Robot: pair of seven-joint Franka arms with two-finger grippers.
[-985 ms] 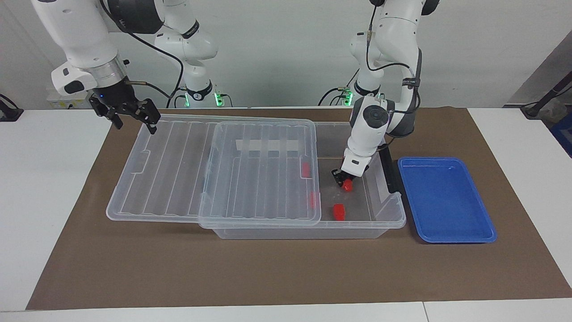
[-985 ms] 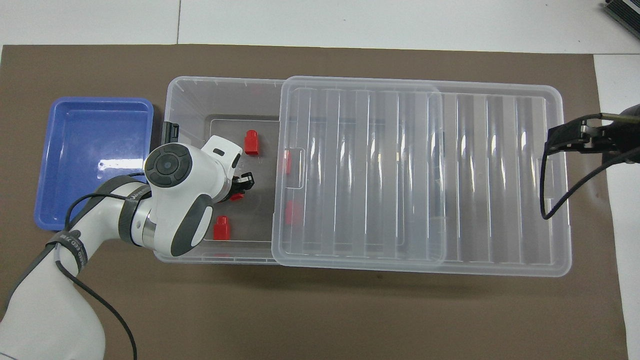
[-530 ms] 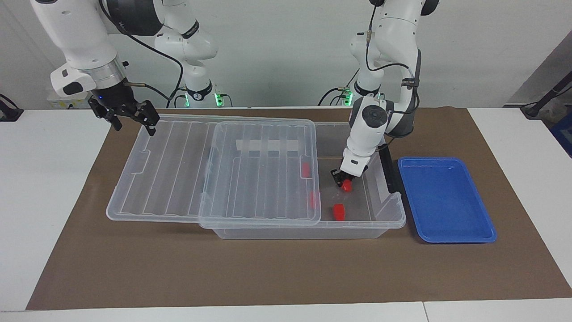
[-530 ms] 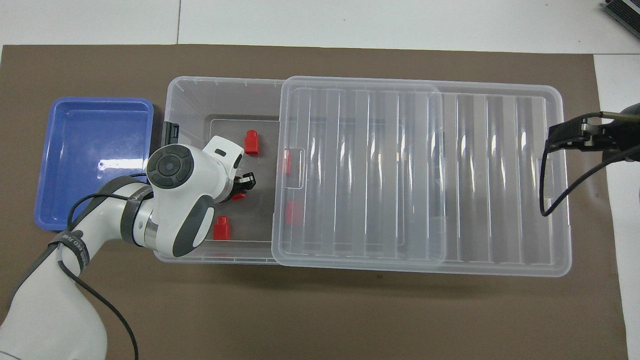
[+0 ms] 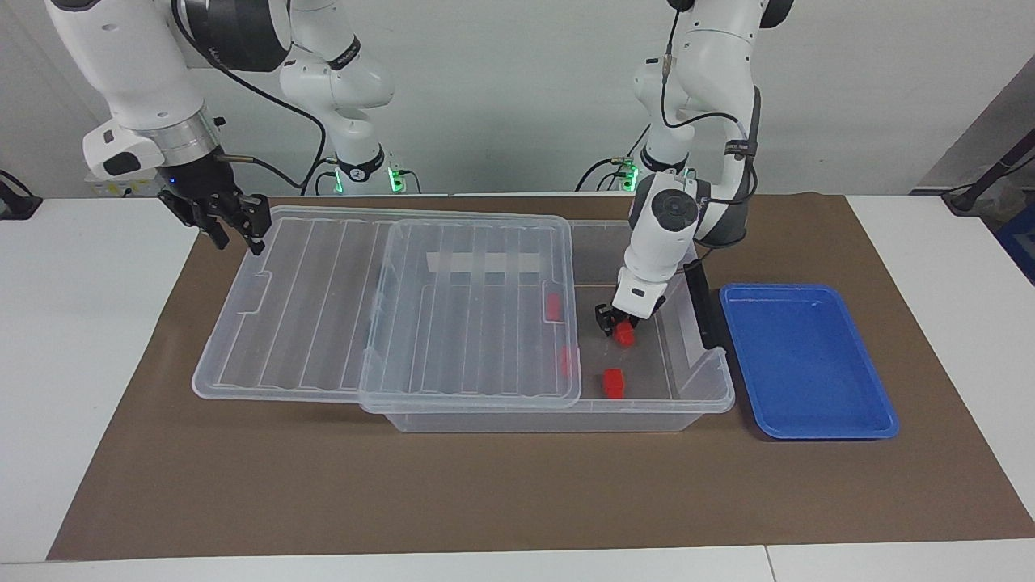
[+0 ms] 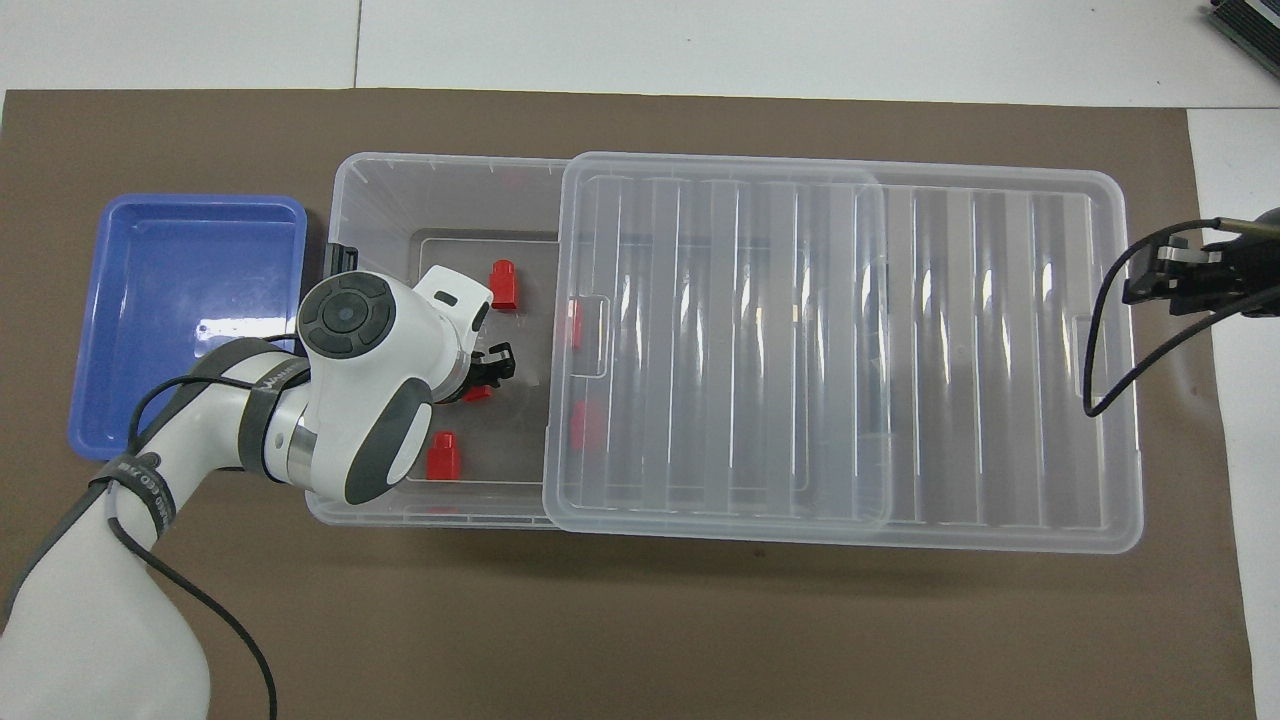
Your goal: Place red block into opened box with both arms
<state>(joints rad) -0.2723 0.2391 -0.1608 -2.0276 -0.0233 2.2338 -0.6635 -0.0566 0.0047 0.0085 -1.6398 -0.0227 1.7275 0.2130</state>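
The left gripper (image 5: 616, 322) is hanging inside the box (image 5: 711, 380); the red block (image 5: 623, 334) is sitting on the floor just beneath its fingers, whether released I cannot tell. The right gripper (image 5: 234, 222) is hovering beside the lid (image 5: 323, 323), grip unclear. Placement is looking nearly done.

White jointed arms (image 5: 687, 73), blk cables, grey wrist caps, silver collar.

Shallow rectangular blue plastic tray (image 5: 808, 364) (image 6: 190, 320) lies flat on a brown paper mat (image 5: 485, 485) (image 6: 640, 620) at the left arm's end. Mat covers most of the white worktop (image 5: 81, 323) (image 6: 700, 40). Pale wall (image 5: 517, 97) at the robots' end.
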